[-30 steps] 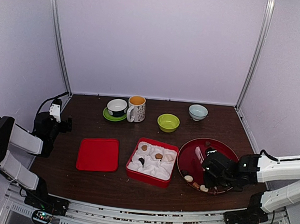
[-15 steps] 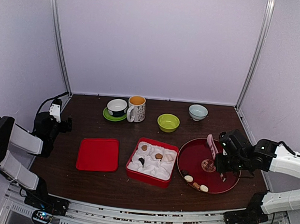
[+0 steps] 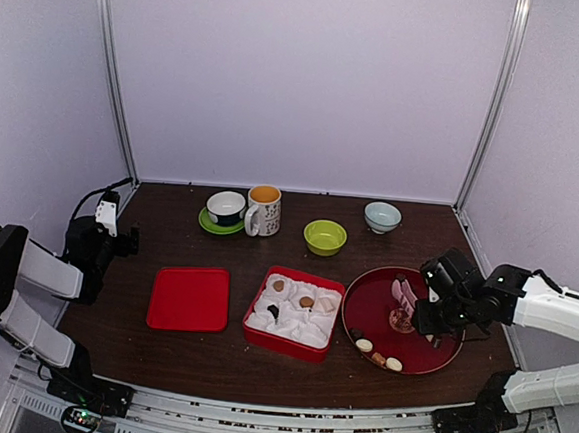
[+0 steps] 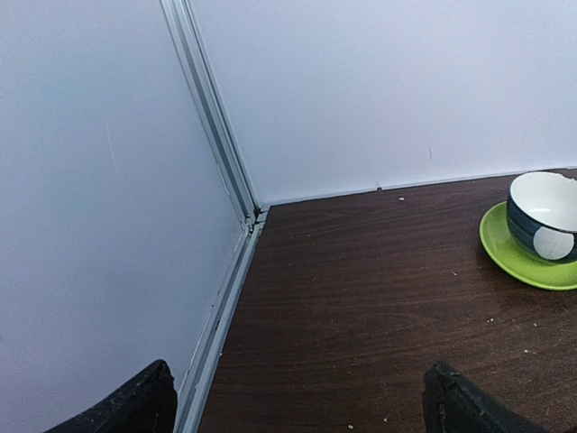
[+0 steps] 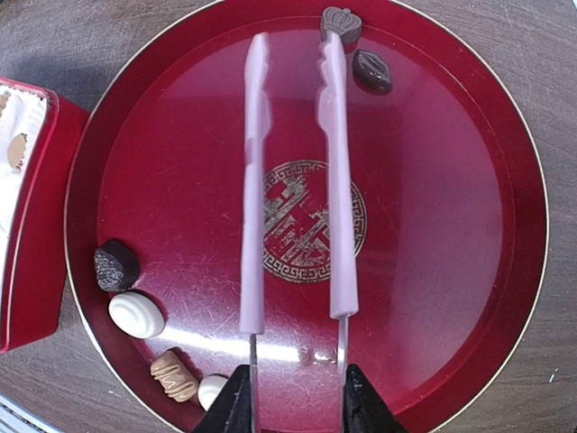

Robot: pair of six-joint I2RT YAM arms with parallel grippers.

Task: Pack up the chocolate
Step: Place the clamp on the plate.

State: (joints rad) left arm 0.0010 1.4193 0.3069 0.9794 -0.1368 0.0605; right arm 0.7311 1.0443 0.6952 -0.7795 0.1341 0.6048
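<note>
Right wrist view, chocolate (image 5: 137,314): six pieces lie loose on the round red plate (image 5: 433,225). A dark one, a white oval, a ribbed caramel and a small white one bunch at its near-left rim. A crown-shaped piece (image 5: 340,22) and a lip-shaped piece (image 5: 371,72) sit at the far rim.
Packed so far: the top view shows a few tan and dark pieces on the white lining of the red box (image 3: 284,345), just left of the plate.
Pink tongs (image 5: 338,180): the arms are spread over the plate's middle with nothing between them. The right arm's tip is at the crown-shaped piece; whether it touches cannot be told.
Right tool (image 5: 293,401): pinching the tongs by their rear end, one finger on each side.
Left tool (image 4: 297,410): spread wide and empty at the left edge of the bench (image 3: 167,237), well apart from the plate.
Step in hand: probably lining the tongs up on the next piece, with the packing partly done.
Next move calls for: straddling one piece with both tips, most likely the crown-shaped one, then squeezing gently so it does not skid on the glossy plate, and carrying it to a free spot in the box.
Around: a flat red lid (image 3: 189,298) lies left of the box, and a cup on a green saucer (image 3: 226,208), a mug (image 3: 264,210) and two bowls stand along the back.
</note>
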